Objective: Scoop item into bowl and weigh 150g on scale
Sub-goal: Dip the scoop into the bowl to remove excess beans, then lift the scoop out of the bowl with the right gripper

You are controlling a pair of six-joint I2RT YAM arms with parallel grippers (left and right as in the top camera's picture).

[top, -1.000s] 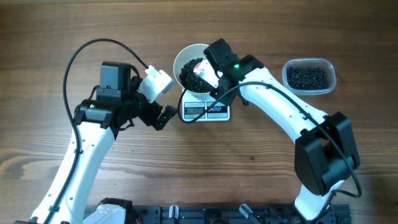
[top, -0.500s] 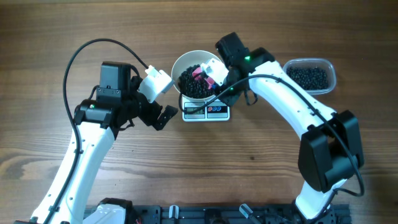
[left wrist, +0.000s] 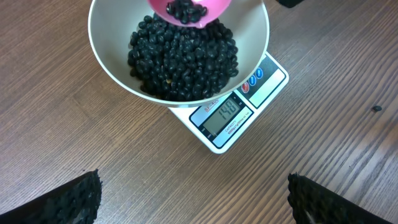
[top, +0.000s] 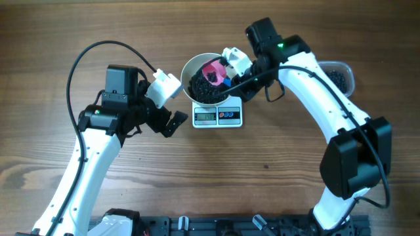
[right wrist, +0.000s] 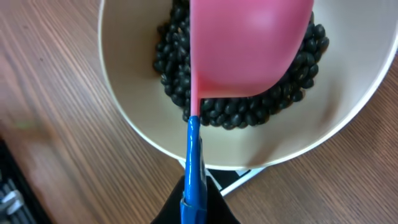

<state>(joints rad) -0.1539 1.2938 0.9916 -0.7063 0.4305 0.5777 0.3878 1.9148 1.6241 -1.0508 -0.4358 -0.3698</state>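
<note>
Overhead view: the scale (top: 218, 117) lies toward the far edge of the worktop (top: 262, 183), about midway along it. The white bowl (top: 189, 65) stands on its platform. The beans (top: 197, 88) form a dark heap inside the bowl. The right gripper (top: 231, 71) is closed on the blue handle of a pink scoop (top: 212, 69), which hangs over the bowl's right half. The left gripper (top: 172, 103) stands just left of the bowl, spread wide and holding nothing. A clear container (top: 341, 77) of more beans sits near the far right corner, partly hidden by the right arm. Left wrist view: the scoop carries a small load of beans above the heap. The display (left wrist: 222, 112) appears to read just short of the target, though the last digit is not legible with certainty. The left fingers (left wrist: 68, 202) show at the lower corners, well apart, with nothing between them. Right wrist view: the scoop's underside covers the middle of the heap, and the handle (right wrist: 194, 155) runs back into the closed jaws. Hazards: tipping the whole load at once would likely overshoot the target. Resting the scoop on the rim or the heap would falsify the reading. A tilt toward the near rim could send beans over onto the scale or the worktop.
</note>
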